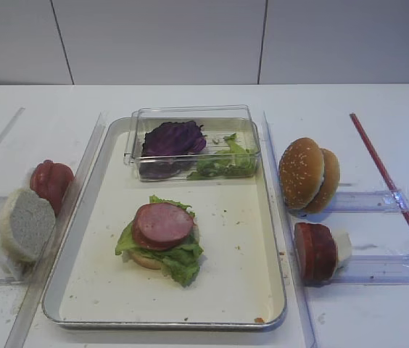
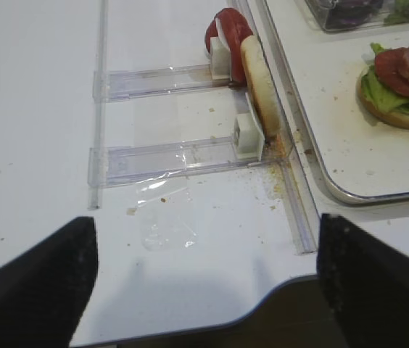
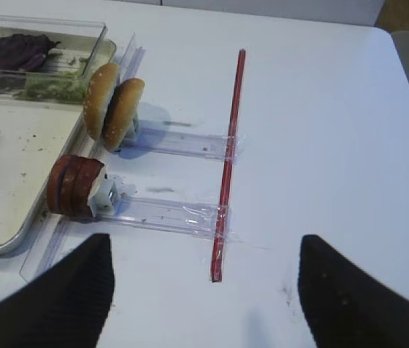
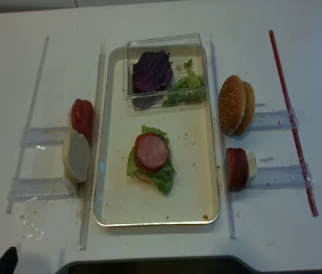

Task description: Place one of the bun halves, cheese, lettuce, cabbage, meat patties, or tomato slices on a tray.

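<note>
Tray [image 1: 259, 239] is the landmark, centre of table. On it, near the middle: a bun bottom [image 1: 145, 259] under lettuce [image 1: 179, 262], topped by two overlapping meat patties [image 1: 162, 225]. At the tray's far end sits a clear box [image 1: 190, 116] with cabbage [image 1: 173, 137] on its left side and loose green leaves [image 1: 226, 163] on its right. Left of the tray, standing on edge in clear plastic racks [image 2: 157, 156]: tomato slices [image 1: 51, 183] at the far rack, a pale-faced bun half [image 1: 25, 224] at the near one, touching the tray-side rail. Right of the tray, also on edge: two sesame bun halves [image 1: 308, 175] at the far rack, more patties [image 1: 315, 251] at the near rack, against a white block. A red stick [image 1: 389, 181] lies beyond the right racks, well apart from the tray. Left gripper [image 2: 204, 290] near the table's front edge, left of the tray, fingers wide apart, holding nothing. Right gripper [image 3: 204, 290] high over bare table right of the tray, fingers apart, holding nothing
</note>
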